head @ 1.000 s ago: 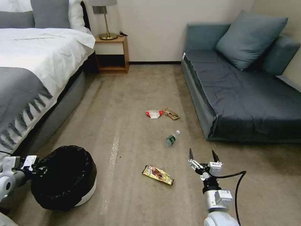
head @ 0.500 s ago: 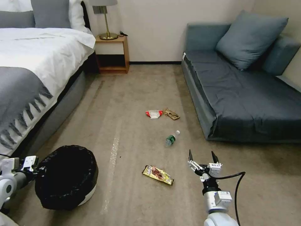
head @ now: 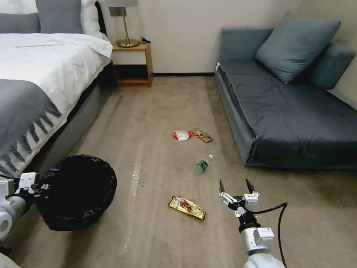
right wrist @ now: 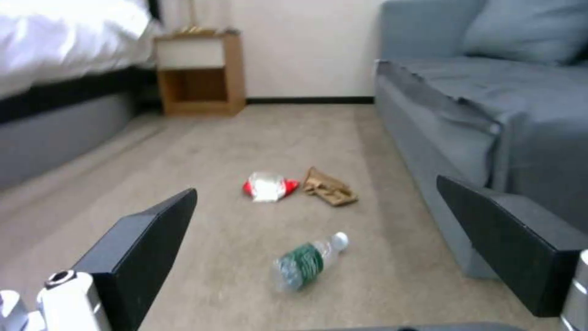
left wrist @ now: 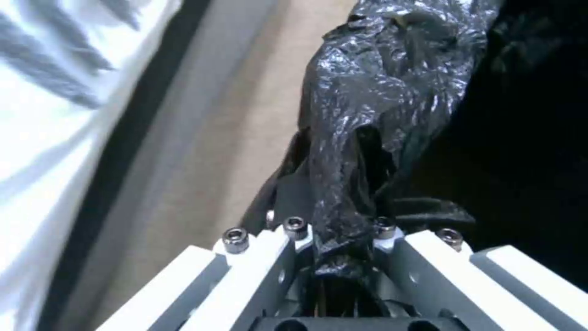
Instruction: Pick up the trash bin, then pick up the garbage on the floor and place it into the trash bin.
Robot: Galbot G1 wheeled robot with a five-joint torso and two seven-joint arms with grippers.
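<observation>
At the far left, beside the bed (head: 44, 74), the left gripper (head: 31, 185) is clamped on the rim of the trash bin (head: 76, 191), with a fold of the black bag (left wrist: 343, 184) pinched between its fingers; the bin hangs tilted with its mouth up. To the right, the garbage lies on the beige carpet (head: 156, 104): the yellow wrapper (head: 187, 207) is nearest, between the bin and the right gripper (head: 234, 188). That gripper hovers low with its fingers apart. The bottle (right wrist: 309, 262) lies just ahead of it and a little toward the left, its long axis slanting, the white cap pointing away. The right arm is clearly the nearer one. Farther on lie the red-and-white packet (head: 182, 134) and the tan paper (head: 203, 135), touching. The grey sofa (head: 290, 111) closes the right side.
</observation>
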